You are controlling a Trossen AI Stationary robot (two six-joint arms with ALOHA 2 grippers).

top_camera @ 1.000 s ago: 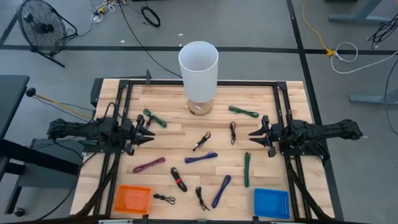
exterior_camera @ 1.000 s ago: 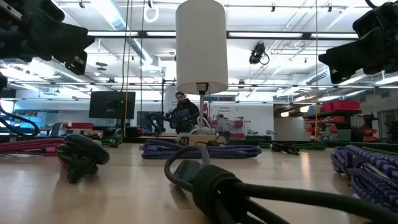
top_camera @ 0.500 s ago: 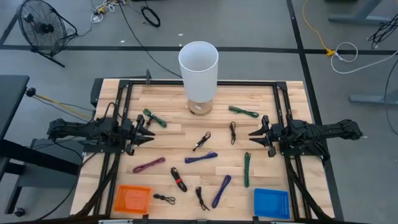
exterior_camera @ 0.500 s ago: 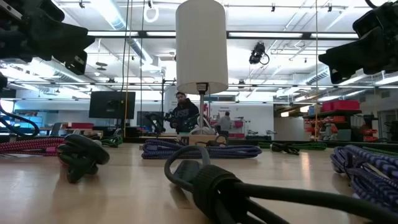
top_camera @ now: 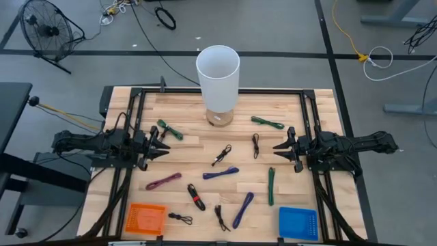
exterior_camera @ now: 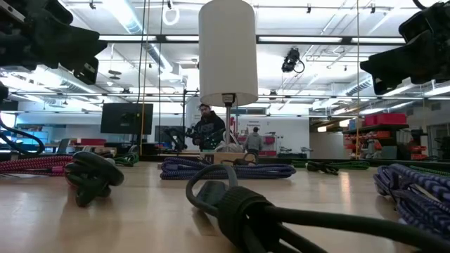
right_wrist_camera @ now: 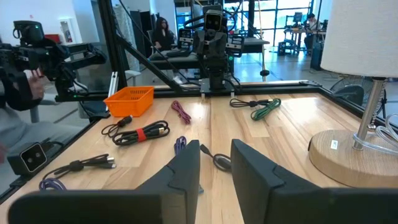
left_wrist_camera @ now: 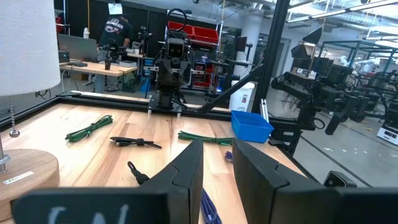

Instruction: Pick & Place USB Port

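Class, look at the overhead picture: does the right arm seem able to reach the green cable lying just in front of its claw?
Probably yes. The right claw hovers empty at the table's right side, and the green cable lies flat close beside it, apart from the other cables, with nothing between them.

Level across the tabletop (exterior_camera: pixel 140 211). Black cable (exterior_camera: pixel 239 207) coiled up close; purple cable (exterior_camera: pixel 225 169) farther back under the white lamp (exterior_camera: pixel 226 53). Magenta cable (exterior_camera: pixel 31 166) at left. Dark arms in both upper corners. People in the room behind.
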